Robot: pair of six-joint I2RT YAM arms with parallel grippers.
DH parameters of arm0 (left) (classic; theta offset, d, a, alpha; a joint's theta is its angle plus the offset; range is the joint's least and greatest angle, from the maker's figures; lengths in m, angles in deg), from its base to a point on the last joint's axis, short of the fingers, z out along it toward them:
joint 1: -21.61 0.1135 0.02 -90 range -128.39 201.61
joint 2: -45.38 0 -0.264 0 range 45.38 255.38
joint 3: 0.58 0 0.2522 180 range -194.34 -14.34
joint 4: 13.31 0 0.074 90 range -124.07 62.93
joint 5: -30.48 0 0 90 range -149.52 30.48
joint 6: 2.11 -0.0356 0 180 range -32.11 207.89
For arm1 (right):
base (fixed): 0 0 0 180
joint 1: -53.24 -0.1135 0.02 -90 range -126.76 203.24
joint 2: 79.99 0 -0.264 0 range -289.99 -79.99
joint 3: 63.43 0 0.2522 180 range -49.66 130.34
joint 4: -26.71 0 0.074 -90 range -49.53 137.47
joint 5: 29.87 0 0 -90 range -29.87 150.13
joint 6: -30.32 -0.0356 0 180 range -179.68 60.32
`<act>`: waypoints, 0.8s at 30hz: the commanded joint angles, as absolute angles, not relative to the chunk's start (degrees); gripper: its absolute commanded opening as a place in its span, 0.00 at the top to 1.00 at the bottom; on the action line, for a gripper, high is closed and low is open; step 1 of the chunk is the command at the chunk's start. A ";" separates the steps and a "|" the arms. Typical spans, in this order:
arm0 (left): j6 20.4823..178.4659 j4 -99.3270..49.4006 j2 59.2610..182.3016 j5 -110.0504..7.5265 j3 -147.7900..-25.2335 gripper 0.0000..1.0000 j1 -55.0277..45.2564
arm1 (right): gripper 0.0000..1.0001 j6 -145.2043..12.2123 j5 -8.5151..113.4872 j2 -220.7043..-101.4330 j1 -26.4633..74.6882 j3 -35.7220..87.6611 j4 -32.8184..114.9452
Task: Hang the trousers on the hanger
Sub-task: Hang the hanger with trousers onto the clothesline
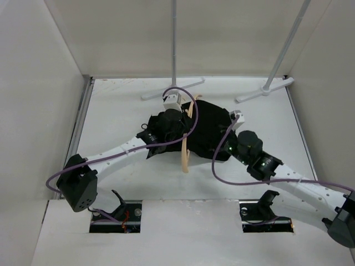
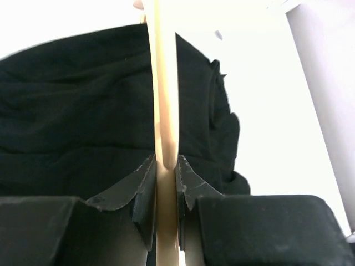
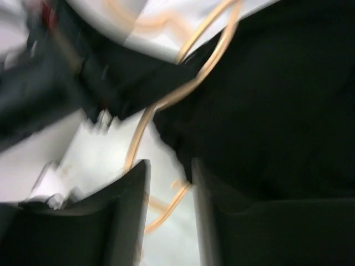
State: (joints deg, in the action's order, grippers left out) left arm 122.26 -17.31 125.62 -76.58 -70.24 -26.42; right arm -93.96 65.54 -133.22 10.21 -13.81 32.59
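The black trousers (image 1: 211,130) lie in a bunched heap in the middle of the white table. The pale wooden hanger (image 1: 187,145) is held across their middle, one end sticking out toward the front. My left gripper (image 1: 178,117) is shut on the hanger's bar; in the left wrist view the bar (image 2: 163,100) runs up between my closed fingers (image 2: 145,183) over the trousers (image 2: 72,127). My right gripper (image 1: 234,123) is at the heap's right edge. Its view is blurred: the gripper (image 3: 169,180) is open, the trousers (image 3: 277,111) lie against its right finger, and the hanger (image 3: 194,83) is beyond it.
Two white rack poles (image 1: 173,50) (image 1: 289,40) stand at the back on flat feet (image 1: 166,92) (image 1: 265,90). White walls close in the left, right and back. Purple cables (image 1: 222,176) loop beside both arms.
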 commanded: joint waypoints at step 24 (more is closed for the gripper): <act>120.85 -16.70 118.94 -82.28 -80.52 0.93 -35.82 | 0.52 -100.37 62.41 -140.98 -0.15 -13.19 6.63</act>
State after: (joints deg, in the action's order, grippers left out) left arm 121.30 -21.61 122.52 -80.01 -76.32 -34.63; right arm -99.30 62.06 -141.26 0.82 -15.58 13.84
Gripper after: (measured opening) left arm 0.141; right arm 0.496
